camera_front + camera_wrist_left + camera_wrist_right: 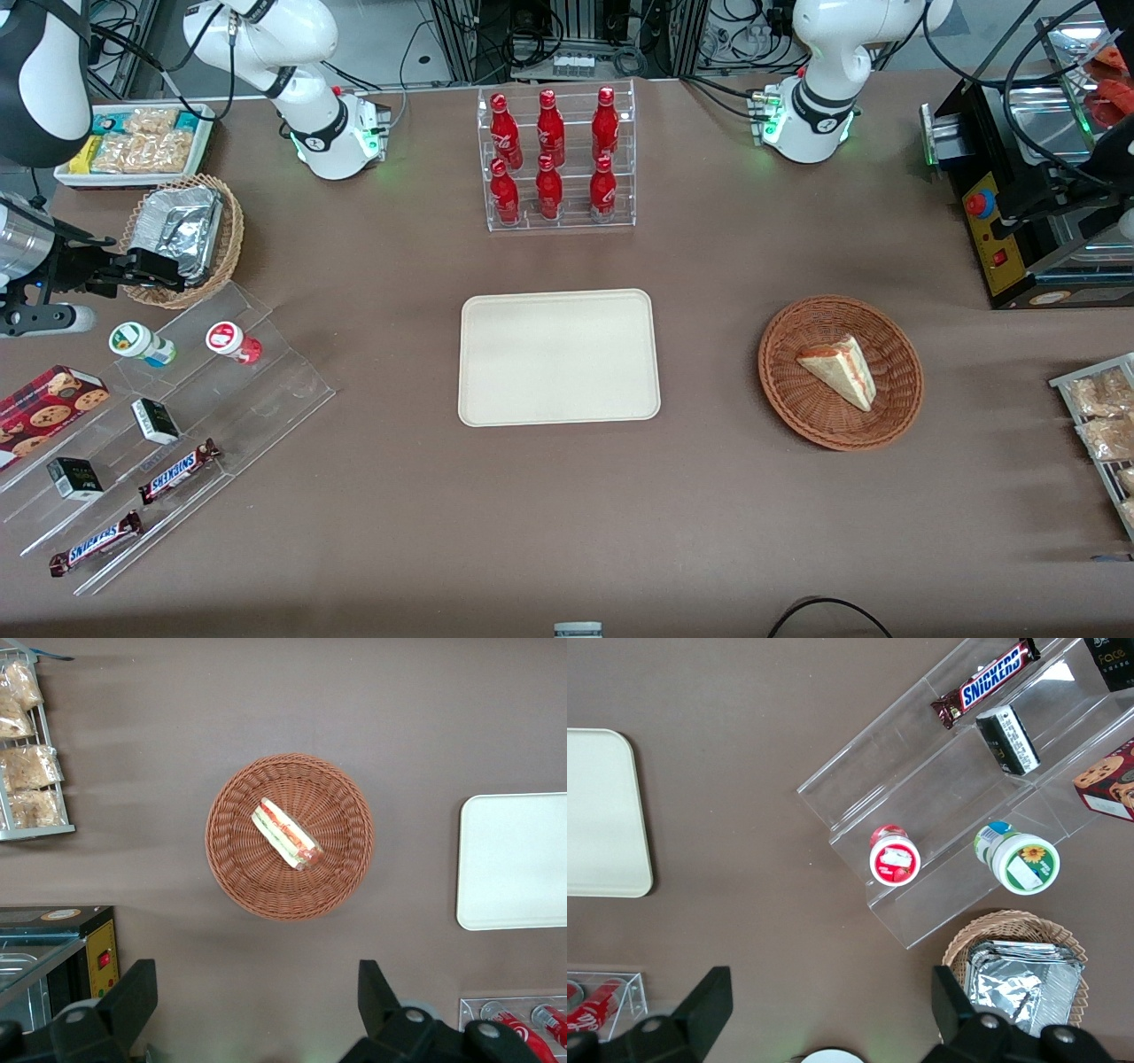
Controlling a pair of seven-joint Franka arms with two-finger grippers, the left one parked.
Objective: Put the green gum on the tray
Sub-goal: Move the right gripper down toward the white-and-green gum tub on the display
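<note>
The green gum [140, 344] stands on the top step of a clear acrylic stand at the working arm's end of the table, beside the red-lidded bottle [232, 341]. In the right wrist view the green gum [1023, 861] shows its green-and-white lid, with the red-lidded bottle [894, 859] beside it. The cream tray [558, 356] lies bare at the table's middle and also shows in the right wrist view [602, 815]. My gripper [168, 273] hovers open and empty above the table, farther from the front camera than the gum. Its fingers [709, 1001] are spread wide.
The acrylic stand [266, 390] also holds Snickers bars [177, 471], small black boxes [156, 420] and a cookie box [49, 403]. A wicker basket of foil packs [182, 235] sits under my gripper. A rack of red bottles [556, 159] and a basket with a sandwich [840, 372] stand nearby.
</note>
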